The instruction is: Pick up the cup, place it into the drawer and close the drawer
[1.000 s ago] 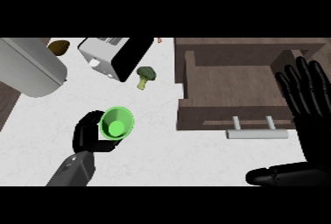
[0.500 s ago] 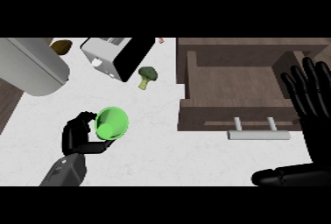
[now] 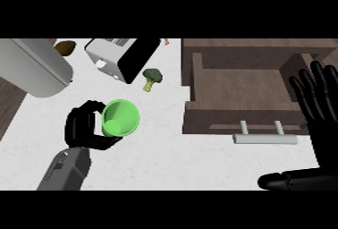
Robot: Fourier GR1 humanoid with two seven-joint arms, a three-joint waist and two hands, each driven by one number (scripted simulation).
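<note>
The left hand (image 3: 86,127) grasps the cup (image 3: 120,118), with its black fingers curled round the cup's outer wall from the left and below. The cup is bright green, with a round rim and a smooth interior that narrows to a lighter, flat bottom; it is tilted so that its open mouth faces up and to the right, toward the viewer. The cup is over the white counter (image 3: 171,161), well apart from the drawer (image 3: 241,91) at the right. The drawer is open, of dark brown wood, with a bare floor inside and a pale bar handle (image 3: 265,139) on its front. The right hand (image 3: 322,105) shows at the right edge beside the drawer, fingers straight and pointing up, holding nothing. Above the cup, a piece of broccoli (image 3: 151,78) lies on the counter near a white and black toaster (image 3: 122,57). A large grey cylindrical vessel (image 3: 30,66) occupies the upper left, with a small brown item (image 3: 65,47) just beside it.
</note>
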